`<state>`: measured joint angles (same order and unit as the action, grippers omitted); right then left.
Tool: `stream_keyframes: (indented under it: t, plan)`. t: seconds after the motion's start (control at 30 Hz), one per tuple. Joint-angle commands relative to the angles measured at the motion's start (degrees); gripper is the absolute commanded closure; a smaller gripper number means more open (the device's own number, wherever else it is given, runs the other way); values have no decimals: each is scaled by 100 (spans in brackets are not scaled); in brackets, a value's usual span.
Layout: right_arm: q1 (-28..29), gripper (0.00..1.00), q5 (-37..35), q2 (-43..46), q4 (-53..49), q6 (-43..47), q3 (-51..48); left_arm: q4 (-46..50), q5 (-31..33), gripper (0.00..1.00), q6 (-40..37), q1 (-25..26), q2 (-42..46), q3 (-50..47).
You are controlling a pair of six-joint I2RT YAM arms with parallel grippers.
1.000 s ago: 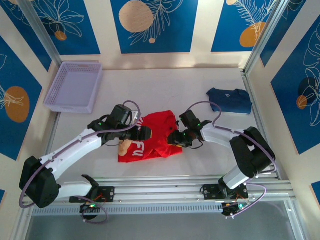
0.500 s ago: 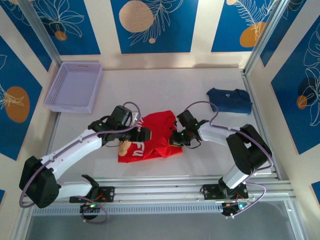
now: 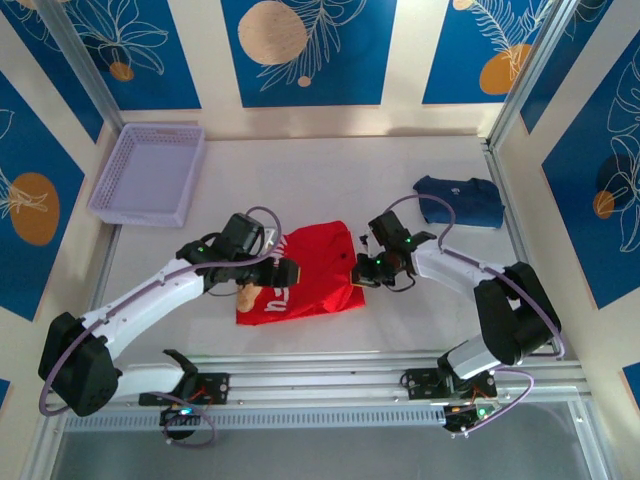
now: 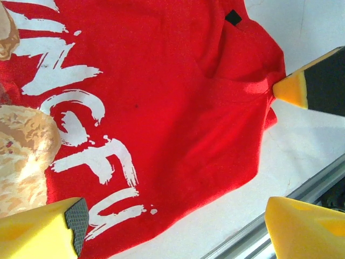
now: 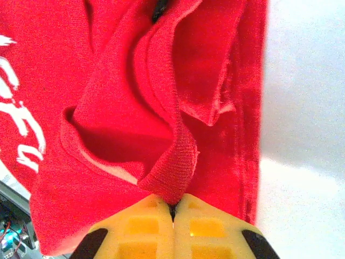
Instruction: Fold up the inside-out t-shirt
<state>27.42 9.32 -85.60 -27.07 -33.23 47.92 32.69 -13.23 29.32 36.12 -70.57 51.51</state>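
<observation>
Two arms work over the desk (image 3: pixel 330 170). The red tee (image 3: pixel 315 285) lies crumpled mid-desk, toward the near edge, white print showing on its left part. R gripper (image 5: pixel 173 216) is clenched tight on a ribbed edge at the tee's right side, the cloth pinched up into a ridge btwn the yellow pads (image 5: pixel 148 226). L gripper (image 4: pixel 173 229) is spread wide and released, hovering over the tee's left half w/ nothing in it, the print & a tan graphic just below. A navy garment (image 3: pixel 460 200) sits well apart, far right. A purple basket (image 3: pixel 150 172) is in the far-left corner.
</observation>
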Motion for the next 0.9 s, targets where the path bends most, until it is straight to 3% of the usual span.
stream_keyframes:
  t: [0.0, 0.27, 0.5, 0.67, 0.87]
  plan:
    - [-133, 97, 157, -145, -418, 199, 232, 220, -29, 15, -212, -44, -25, -104]
    - [-454, 92, 69, -224, -791, 437, 459, 185, -109, 15, -293, -44, -141, -215]
    - [-582, 71, -396, -79, -1282, 673, 675, 116, -126, 15, -311, -22, -318, -264]
    - [17, 67, -97, 617, -747, 602, 482, -36, 179, 15, -105, -9, -399, -321]
    - [903, 70, 505, 151, 215, -47, 304, -271, 351, 16, 47, -10, -688, -470]
